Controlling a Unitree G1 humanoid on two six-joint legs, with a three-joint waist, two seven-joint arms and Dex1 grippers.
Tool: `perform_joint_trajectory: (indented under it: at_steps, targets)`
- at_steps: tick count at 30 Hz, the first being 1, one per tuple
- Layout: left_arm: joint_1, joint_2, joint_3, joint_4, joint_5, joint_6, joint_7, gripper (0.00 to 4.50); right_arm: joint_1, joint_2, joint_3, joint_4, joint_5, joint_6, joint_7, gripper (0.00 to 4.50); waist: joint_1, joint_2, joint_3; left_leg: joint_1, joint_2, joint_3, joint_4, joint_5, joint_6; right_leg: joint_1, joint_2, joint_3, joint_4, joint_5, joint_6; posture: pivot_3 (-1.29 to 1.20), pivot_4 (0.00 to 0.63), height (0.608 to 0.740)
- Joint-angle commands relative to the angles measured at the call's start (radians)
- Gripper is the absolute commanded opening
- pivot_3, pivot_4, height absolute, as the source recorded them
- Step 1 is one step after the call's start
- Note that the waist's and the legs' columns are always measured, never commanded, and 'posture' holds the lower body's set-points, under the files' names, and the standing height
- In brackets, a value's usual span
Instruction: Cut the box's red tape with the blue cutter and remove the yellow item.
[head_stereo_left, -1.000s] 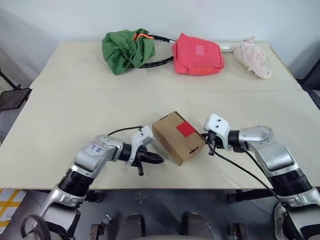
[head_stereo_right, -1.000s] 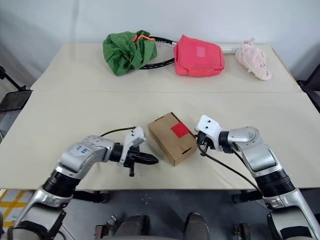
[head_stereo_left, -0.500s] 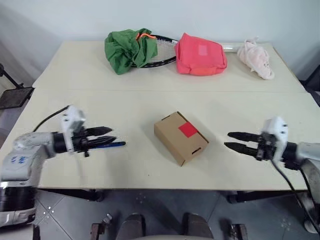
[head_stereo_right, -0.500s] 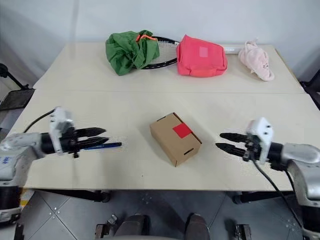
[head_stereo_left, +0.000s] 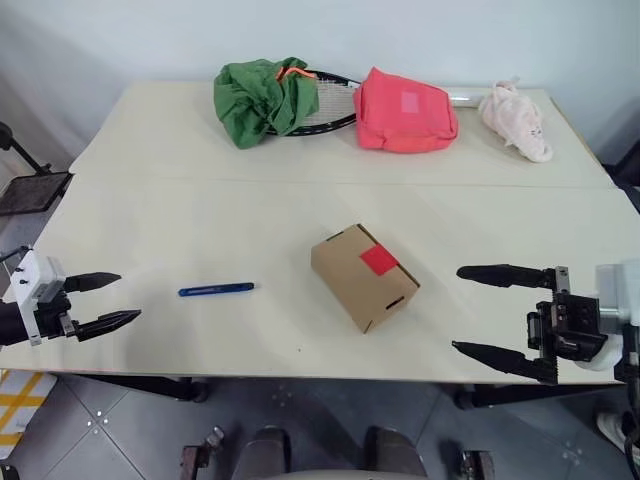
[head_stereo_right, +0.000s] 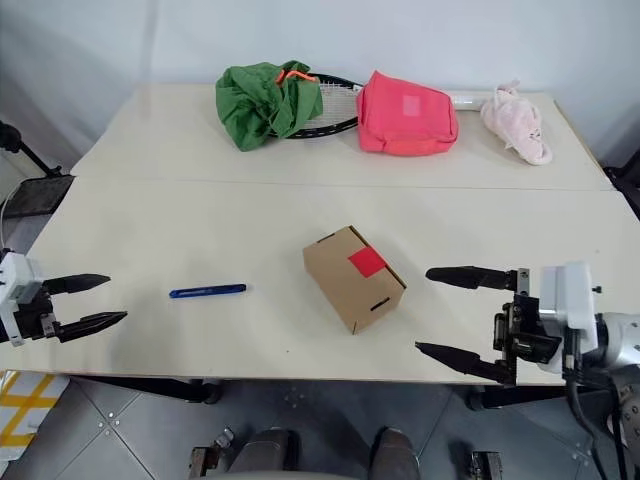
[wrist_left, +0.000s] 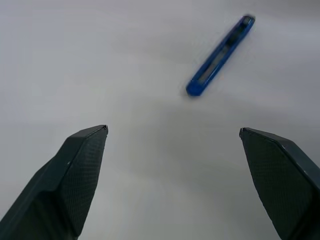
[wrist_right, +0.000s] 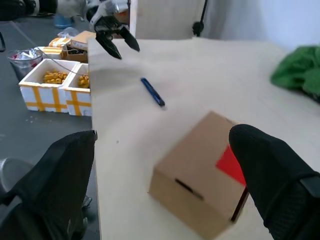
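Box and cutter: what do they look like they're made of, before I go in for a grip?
Box: brown corrugated-looking cardboard, matte, with folded flap edges and a tab slot on its side; the red tape on top looks smoother. Cutter: probably hard plastic, glossy blue, with a long recessed slot along its body in the left wrist view; no blade can be made out.

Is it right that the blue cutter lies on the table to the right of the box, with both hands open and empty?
Not quite. The cutter lies to the left of the box, between it and the left hand, as the left eye view shows. The rest holds: it lies on the table, and the left hand and right hand are both open and empty.
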Motion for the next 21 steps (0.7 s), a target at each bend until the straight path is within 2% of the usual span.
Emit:
perform_joint_trajectory:
  at_steps: [1,5,9,16,21]
  targets:
    - [-0.053,0.029,-0.015,0.008,0.011,-0.046,-0.026,4.48,0.026,-0.022,-0.058,-0.025,0.031,-0.012,0.005,4.5,0.0,-0.001,-0.001,0.0,0.0,0.0,0.001,0.0,0.0,0.0,0.0,0.0,0.0,0.0,0.0,0.0,0.15,0.74]
    - [-0.136,-0.02,-0.12,-0.111,0.038,-0.027,-0.03,4.48,0.058,-0.022,-0.032,-0.024,0.001,-0.035,0.024,4.5,-0.002,-0.001,-0.001,0.0,0.0,0.0,0.001,0.0,0.001,0.0,0.0,0.0,0.001,0.0,0.0,0.0,0.15,0.74]
    - [-0.198,-0.054,-0.249,-0.206,0.126,0.035,0.022,4.48,0.05,-0.031,0.004,-0.032,0.0,-0.025,0.002,4.5,-0.004,-0.001,-0.001,0.0,0.0,0.0,0.002,0.0,0.001,0.0,0.0,0.0,0.002,0.0,0.0,0.0,0.15,0.74]
    - [-0.291,-0.096,-0.411,-0.131,0.264,0.033,0.046,4.48,0.042,-0.039,0.037,-0.054,0.022,-0.005,-0.029,4.5,-0.015,-0.002,-0.001,0.001,0.0,0.001,0.001,0.0,0.0,0.0,0.0,0.0,0.003,0.0,0.0,0.0,0.15,0.74]
    - [-0.308,-0.111,-0.423,-0.101,0.28,0.045,0.077,4.48,0.062,-0.038,0.022,-0.072,0.032,0.002,-0.039,4.5,-0.008,-0.002,-0.001,0.002,0.0,0.001,0.002,0.0,0.0,0.0,0.0,0.0,0.003,0.0,0.0,0.0,0.15,0.74]
